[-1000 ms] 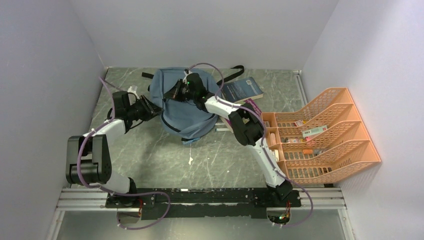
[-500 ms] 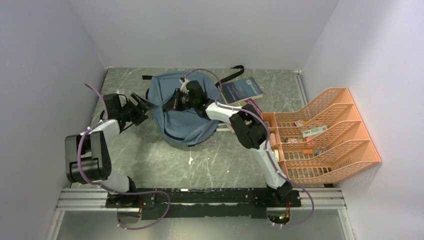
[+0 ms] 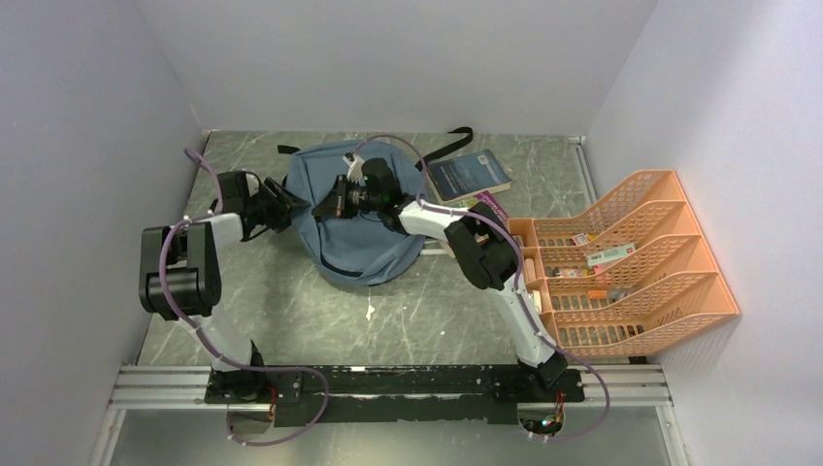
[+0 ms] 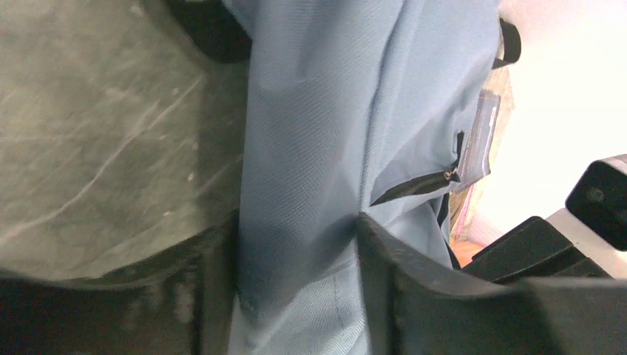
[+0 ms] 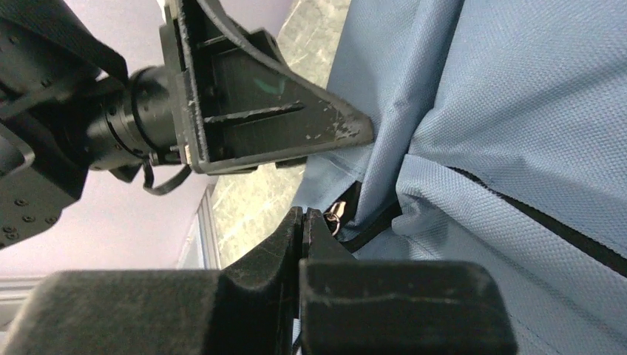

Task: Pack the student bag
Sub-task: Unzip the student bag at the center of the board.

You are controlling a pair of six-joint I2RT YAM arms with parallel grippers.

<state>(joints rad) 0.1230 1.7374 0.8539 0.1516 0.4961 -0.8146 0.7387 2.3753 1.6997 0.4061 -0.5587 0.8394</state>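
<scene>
lying beside student bag [image 3: 364,248], blue book [image 3: 470,176]; cover text unreadable

Gap of the left gripper [image 3: 289,207]: a fold of the student bag [image 3: 374,243] fills it.
Just ahead of it: the right gripper [image 3: 320,208] points back at it, leaving little room.
Behind it: a narrow strip of table [image 3: 311,311], then the side wall [image 3: 87,146].
Near side of both: open table, free passage.
Beyond the right gripper: a book [image 3: 470,176]; the orange rack [image 3: 631,272] is well apart.

Pale lilac-white walls [image 3: 388,58] close in on three sides, evenly lit. A dark grey-green marbled tabletop [image 3: 291,301] fills the centre, and a metal rail [image 3: 408,388] runs along the bottom edge.
</scene>
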